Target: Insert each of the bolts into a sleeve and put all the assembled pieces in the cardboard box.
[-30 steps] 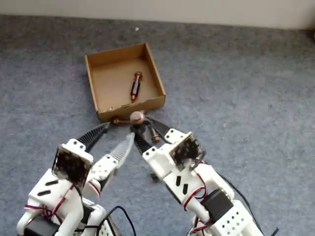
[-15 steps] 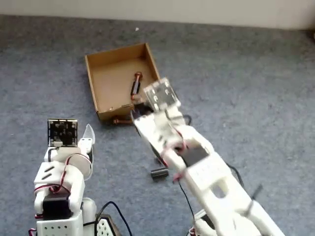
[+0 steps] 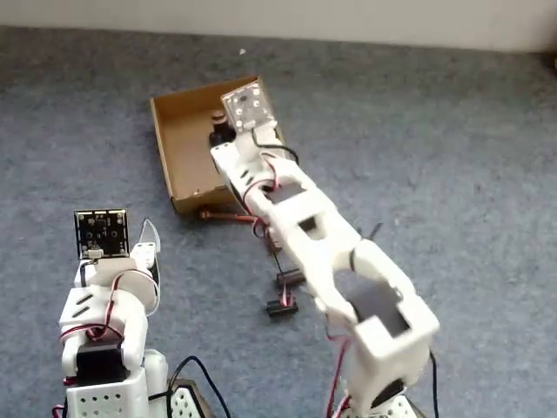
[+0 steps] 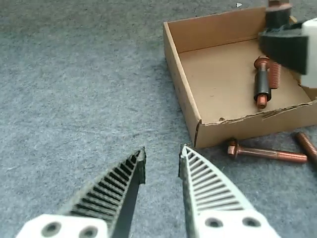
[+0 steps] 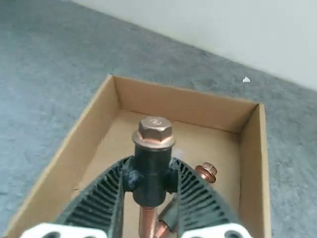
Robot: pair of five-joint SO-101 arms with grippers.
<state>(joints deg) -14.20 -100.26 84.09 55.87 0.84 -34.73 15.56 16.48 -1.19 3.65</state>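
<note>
My right gripper (image 5: 151, 171) is shut on a black sleeve (image 5: 150, 173) with a copper bolt (image 5: 153, 133) standing through it. It holds this piece over the open cardboard box (image 5: 183, 106), whose floor (image 3: 187, 139) is partly bare. Another assembled piece (image 4: 262, 83) lies flat inside the box. Two loose copper bolts (image 4: 267, 152) lie on the carpet just outside the box's near wall (image 3: 222, 215). My left gripper (image 4: 162, 157) is open and holds nothing, above the carpet short of the box's near corner.
Two short black sleeves (image 3: 290, 279) (image 3: 280, 307) lie on the grey carpet beside the right arm's middle. The right arm (image 3: 305, 226) stretches across the space between them and the box. A pale wall runs along the far edge.
The right arm swung forward from the box's near wall to above the box, carrying the sleeved bolt. The left arm pulled back from that spot toward its base.
</note>
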